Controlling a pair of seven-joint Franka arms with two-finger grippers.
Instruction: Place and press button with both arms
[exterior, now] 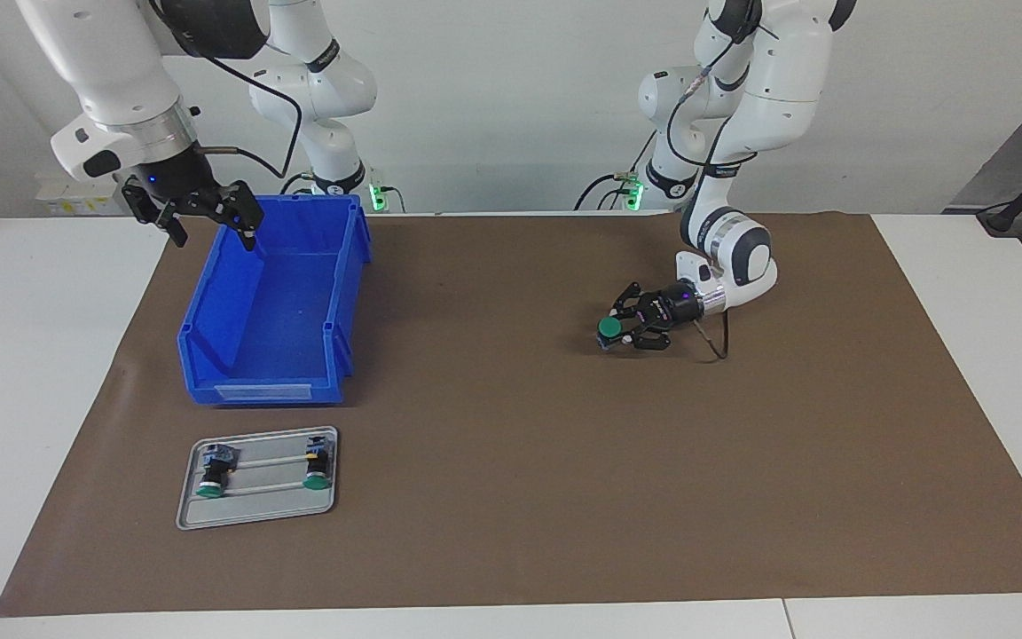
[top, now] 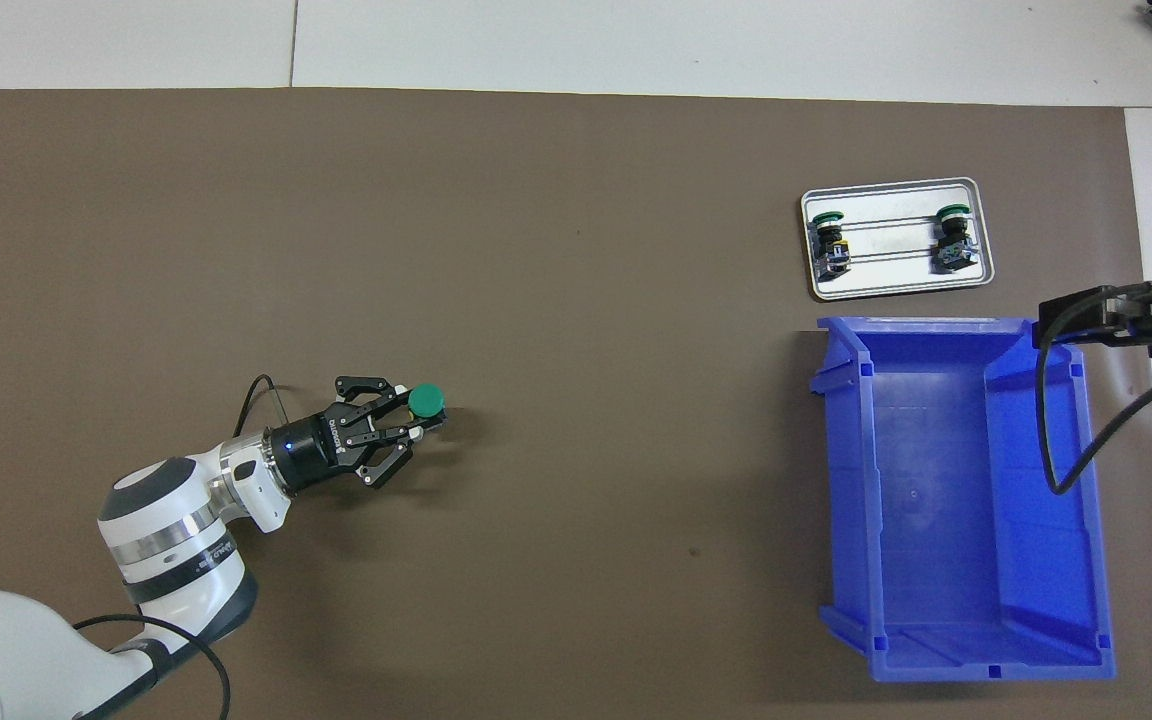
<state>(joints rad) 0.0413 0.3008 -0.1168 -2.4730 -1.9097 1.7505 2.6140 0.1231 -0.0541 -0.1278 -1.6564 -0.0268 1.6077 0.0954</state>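
While left arm lies low, button gripped

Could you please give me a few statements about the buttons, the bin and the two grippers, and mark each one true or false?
1. The left gripper is shut on the green-capped push-button with a black body, low over the brown mat. True.
2. The blue plastic bin holds two buttons. False: no button shows in the bin.
3. Two more green-capped buttons lie on the grey metal tray. True.
4. The right gripper grips the tray. False: it hangs open over the bin's edge nearer the robots.
5. The tray lies nearer to the robots than the bin. False: it lies farther from them.
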